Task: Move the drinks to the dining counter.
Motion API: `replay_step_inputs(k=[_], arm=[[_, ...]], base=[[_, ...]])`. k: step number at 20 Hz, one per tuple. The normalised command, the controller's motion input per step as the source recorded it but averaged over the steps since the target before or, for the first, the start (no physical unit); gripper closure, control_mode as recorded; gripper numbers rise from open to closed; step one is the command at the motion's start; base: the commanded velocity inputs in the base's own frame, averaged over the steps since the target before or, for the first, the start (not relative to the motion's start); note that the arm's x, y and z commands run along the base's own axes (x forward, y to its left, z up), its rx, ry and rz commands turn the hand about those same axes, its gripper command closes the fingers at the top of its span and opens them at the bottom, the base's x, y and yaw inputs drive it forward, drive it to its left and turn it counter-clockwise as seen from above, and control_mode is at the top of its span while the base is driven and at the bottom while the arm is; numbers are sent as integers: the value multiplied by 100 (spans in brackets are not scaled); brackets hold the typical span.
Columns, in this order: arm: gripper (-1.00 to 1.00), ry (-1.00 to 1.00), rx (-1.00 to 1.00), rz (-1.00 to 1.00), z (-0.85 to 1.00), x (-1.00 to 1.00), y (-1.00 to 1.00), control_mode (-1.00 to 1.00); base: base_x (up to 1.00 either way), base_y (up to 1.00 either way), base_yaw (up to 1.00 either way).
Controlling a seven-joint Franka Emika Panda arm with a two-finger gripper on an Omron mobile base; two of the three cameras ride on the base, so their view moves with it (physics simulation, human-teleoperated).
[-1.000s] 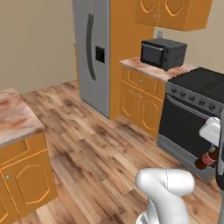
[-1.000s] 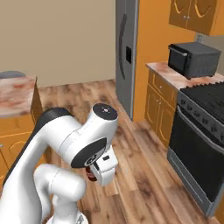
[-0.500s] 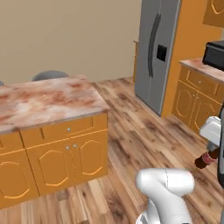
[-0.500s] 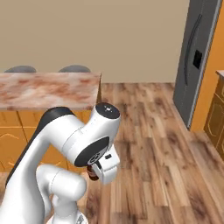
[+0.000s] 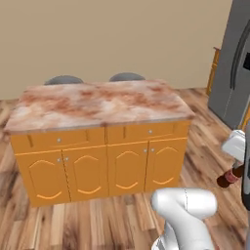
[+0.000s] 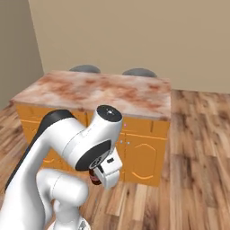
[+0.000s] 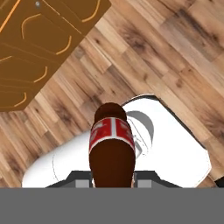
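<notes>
A small dark-brown bottle with a red label (image 7: pixel 112 151) sits pinched in the jaws of the gripper (image 7: pixel 113 181), at the bottom centre of the hand view, held over the wooden plank floor (image 7: pixel 175 57). In the left base view the bottle (image 5: pixel 229 177) hangs at the right edge, low beside the dining counter (image 5: pixel 97 100), whose marbled reddish top fills the middle of the frame over orange cabinet doors (image 5: pixel 88 171). Two grey stools (image 5: pixel 126 76) peek up behind the counter, and a grey refrigerator (image 5: pixel 234 63) stands at the upper right.
</notes>
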Motion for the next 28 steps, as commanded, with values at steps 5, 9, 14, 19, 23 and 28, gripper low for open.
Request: replay_step_inputs(k=[5,9,14,19,23,28], arm=[[100,0,0,0,0,0,0,100],[100,0,0,0,0,0,0,100],[100,0,0,0,0,0,0,100],[100,0,0,0,0,0,0,100],[100,0,0,0,0,0,0,100],[100,0,0,0,0,0,0,100]], base=[[48,28,17],[56,-3,5],[58,-33,6],[89,-9,6],[100,-5,11],[83,-2,10]])
